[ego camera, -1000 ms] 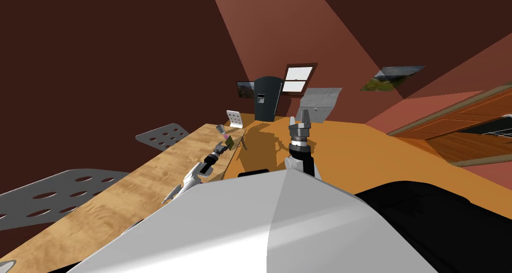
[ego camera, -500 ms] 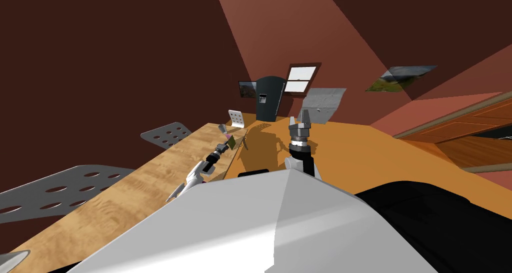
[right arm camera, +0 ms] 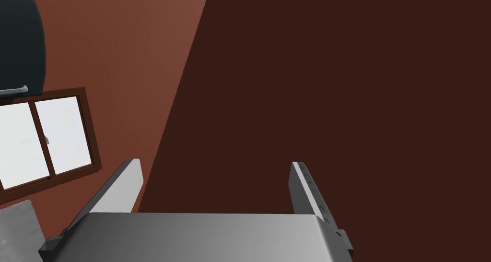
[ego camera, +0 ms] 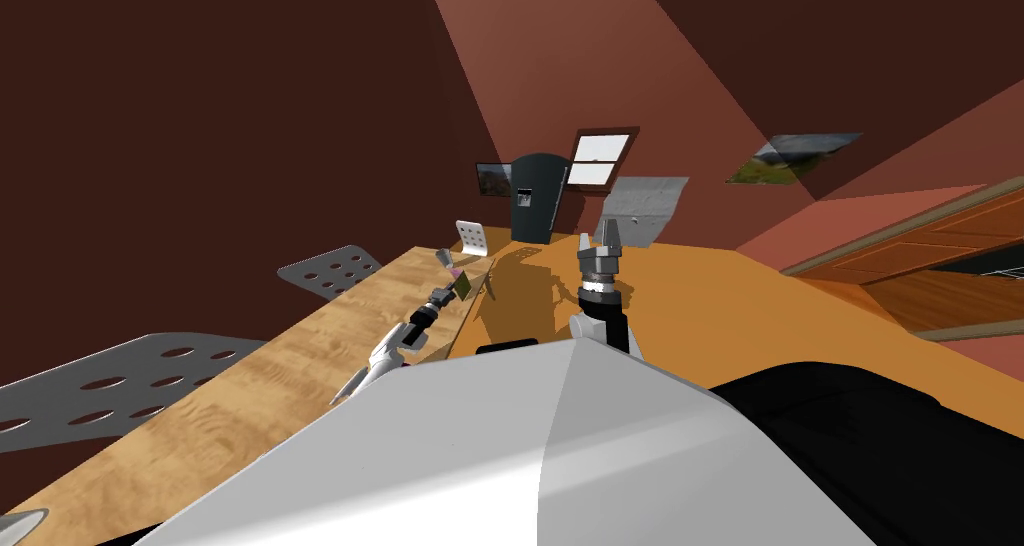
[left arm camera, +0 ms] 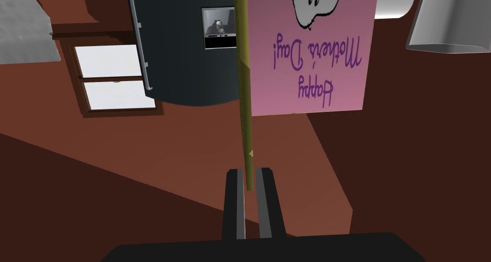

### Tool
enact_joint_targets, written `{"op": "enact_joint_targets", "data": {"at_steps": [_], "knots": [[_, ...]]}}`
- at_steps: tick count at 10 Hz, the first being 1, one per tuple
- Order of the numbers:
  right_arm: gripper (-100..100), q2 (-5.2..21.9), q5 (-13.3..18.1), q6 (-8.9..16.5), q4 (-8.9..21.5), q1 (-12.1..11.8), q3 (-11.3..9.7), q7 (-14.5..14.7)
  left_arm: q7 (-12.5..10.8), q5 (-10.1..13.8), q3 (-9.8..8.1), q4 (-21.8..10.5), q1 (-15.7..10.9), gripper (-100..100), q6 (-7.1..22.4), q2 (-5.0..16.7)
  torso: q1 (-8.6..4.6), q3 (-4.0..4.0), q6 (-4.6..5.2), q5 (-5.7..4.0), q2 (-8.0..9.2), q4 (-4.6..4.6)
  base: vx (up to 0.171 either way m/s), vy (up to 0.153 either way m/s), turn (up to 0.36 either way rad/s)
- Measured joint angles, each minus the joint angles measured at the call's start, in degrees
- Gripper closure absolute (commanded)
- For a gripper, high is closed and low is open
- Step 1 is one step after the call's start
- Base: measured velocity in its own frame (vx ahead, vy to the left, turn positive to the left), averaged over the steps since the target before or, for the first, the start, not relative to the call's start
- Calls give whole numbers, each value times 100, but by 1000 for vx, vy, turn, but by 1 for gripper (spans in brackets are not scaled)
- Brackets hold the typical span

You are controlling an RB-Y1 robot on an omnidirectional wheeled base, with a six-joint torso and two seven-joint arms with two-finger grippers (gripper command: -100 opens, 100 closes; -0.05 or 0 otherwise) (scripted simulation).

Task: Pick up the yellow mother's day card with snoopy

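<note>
The robot's left claw [left arm camera: 248, 170] was around a thin yellow card [left arm camera: 243, 81], with both fingers [left arm camera: 234, 201] nearly closed but a gap still showing on each side at the end nearest the claw. The card faced the wrist camera edge-on, so its printed face could not be read. Seen from the head, the left arm reached out over the wooden worktop [ego camera: 300, 350], and the card between its fingers sat close to the worktop's far end, by the long edge that borders the orange floor. Whether the card was clear of the surface could not be told.

Just beyond it, and apart from it, stood a pink card [left arm camera: 311, 57] lettered "Happy Mother's Day!", which appeared upside down to the wrist camera. Perforated grey chairs [ego camera: 330, 270] lined the worktop's other long edge. A dark cabinet [ego camera: 535, 195] stood against the wall past the far end.

The right claw [right arm camera: 215, 164] was raised beside the worktop, over the floor. Its two fingers were spread wide and held nothing.
</note>
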State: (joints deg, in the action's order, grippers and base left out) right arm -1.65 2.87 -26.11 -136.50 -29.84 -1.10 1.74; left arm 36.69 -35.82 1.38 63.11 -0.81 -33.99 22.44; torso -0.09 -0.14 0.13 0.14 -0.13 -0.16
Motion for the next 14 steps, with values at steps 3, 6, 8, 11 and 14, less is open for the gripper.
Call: {"op": "enact_joint_targets", "data": {"at_steps": [3, 6, 8, 11, 14], "knots": [[0, -1, 0, 0, 0, 0, 0, 0, 197, 510, 93, -395, 6, 100, -337, 354, -35, -29, 16, 24, -14, -45, -19, -70, -90], [0, 0, 0, 0, 0, -1, 0, 0, 378, 997, 142, -815, 39, 100, -673, 599, -5, -50, 2, 44, -26, -75, -26, -68, -120], [0, 0, 0, 0, 0, -1, 0, 0, 450, 1312, 204, -923, 133, 100, -776, 795, 11, -58, -1, 50, -36, -82, -7, -31, -26], [0, 0, 0, 0, 0, -1, 1, 0, 531, 1667, 242, -1198, 117, 100, -974, 1017, 19, -63, -2, 53, -43, -84, -13, -47, -117], [0, 0, 0, 0, 0, -1, 0, 0, 743, 2145, 300, -1529, 176, 100, -1267, 1293, 10, -63, 2, 52, -44, -83, -8, -58, -102]]}}
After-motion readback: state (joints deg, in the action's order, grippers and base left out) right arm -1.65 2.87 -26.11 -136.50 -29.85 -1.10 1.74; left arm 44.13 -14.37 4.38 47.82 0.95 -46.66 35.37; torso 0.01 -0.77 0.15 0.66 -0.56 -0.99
